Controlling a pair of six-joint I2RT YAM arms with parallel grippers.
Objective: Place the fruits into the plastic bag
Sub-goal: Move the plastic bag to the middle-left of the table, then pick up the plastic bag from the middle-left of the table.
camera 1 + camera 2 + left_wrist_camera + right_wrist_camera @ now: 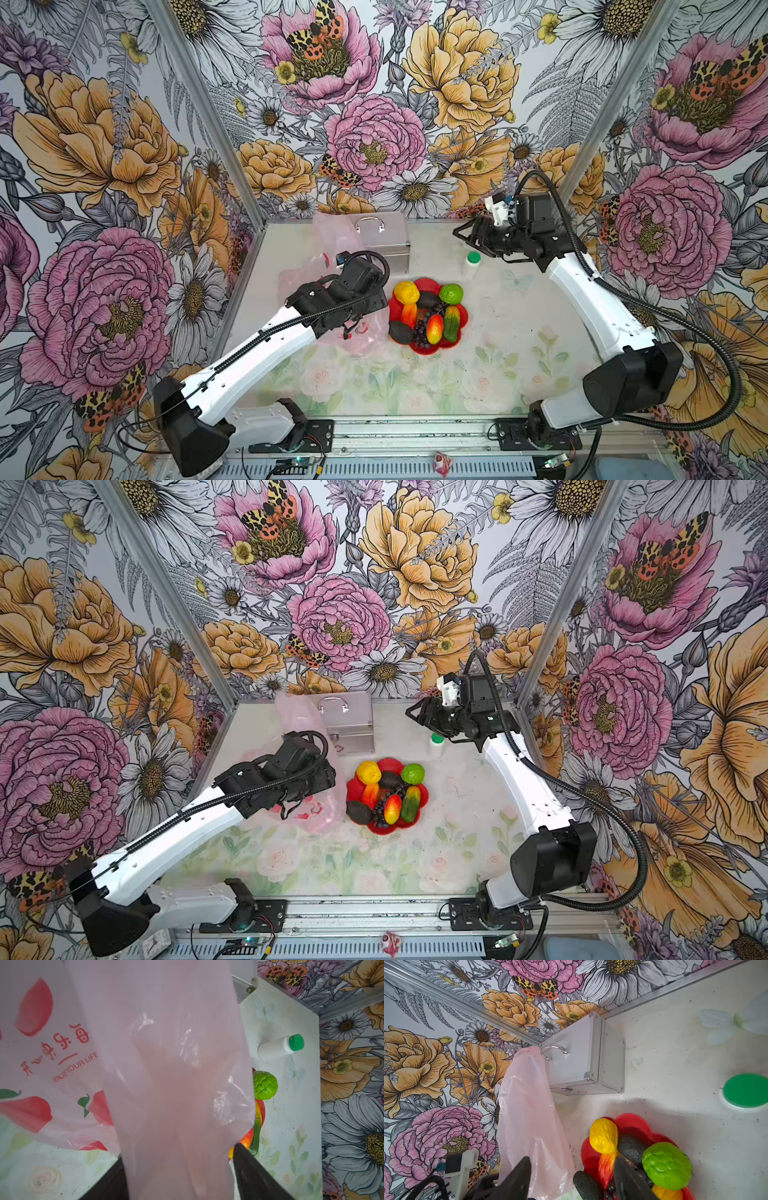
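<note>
Here the plastic bag (176, 1084) hangs between the left pincer's (178, 1153) fingers (251, 1169).

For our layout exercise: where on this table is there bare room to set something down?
Free: the near strip between red plate and arm bases; the patch right of the plate, in front of the white bottle. Crowded: back left, plastic bag and metal case.

Crinkly pink plastic bag (166, 1064) beside glossy toy fruits (434, 328).
The bag's translucent film, shiny at its creases, hangs between the left gripper's (178, 1153) matt black fingers (253, 1178); the fruits lie just beside it on a smooth red plastic plate (426, 284); beyond stands a matt silver metal case (386, 245).
</note>
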